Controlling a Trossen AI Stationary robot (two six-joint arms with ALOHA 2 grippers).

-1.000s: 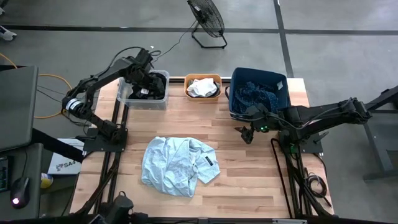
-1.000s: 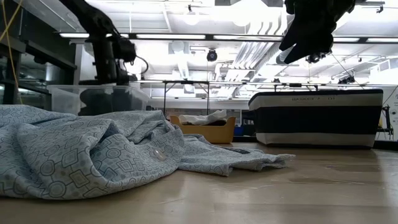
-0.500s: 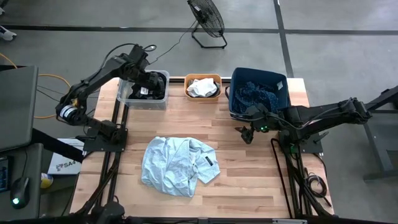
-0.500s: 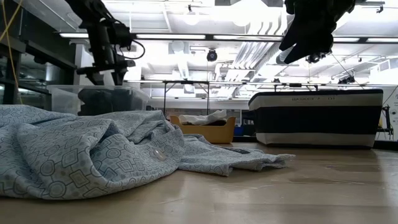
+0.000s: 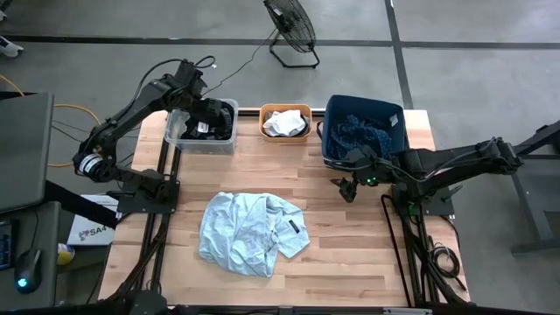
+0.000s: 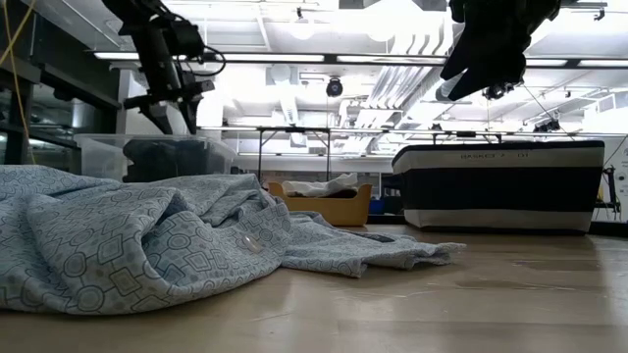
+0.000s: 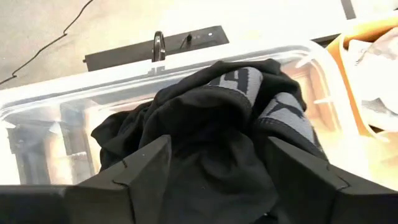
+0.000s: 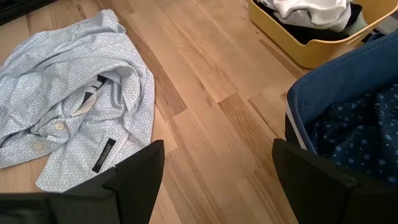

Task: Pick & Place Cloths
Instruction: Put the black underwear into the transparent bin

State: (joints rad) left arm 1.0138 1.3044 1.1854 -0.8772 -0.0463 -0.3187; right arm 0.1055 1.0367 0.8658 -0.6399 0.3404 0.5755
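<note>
A light blue patterned shirt [image 5: 251, 232] lies crumpled on the table's near middle, also in the low view [image 6: 147, 245] and the right wrist view [image 8: 74, 118]. A black cloth with grey lettering [image 7: 211, 130] fills the clear bin [image 5: 175, 136]. My left gripper [image 7: 217, 140] hangs open above it, clear of the cloth [image 6: 177, 93]. White cloth [image 5: 282, 122] sits in the orange bin. Navy dotted cloth [image 8: 354, 130] lies in the dark blue bin [image 5: 363, 131]. My right gripper [image 8: 217, 146] is open, raised over bare table at that bin's near left corner [image 5: 347, 188].
Three bins stand in a row along the far edge: clear at the left, orange [image 5: 286, 133] in the middle, dark blue at the right. Bare wood lies between the bins and the shirt, and to the shirt's right. A floor fan [image 5: 291, 31] stands beyond the table.
My left gripper has risen out of the clear bin and now hangs above its rim, while the arm's elbow has swung toward the table's left. The black cloth has stayed in the bin. My right arm has kept still.
</note>
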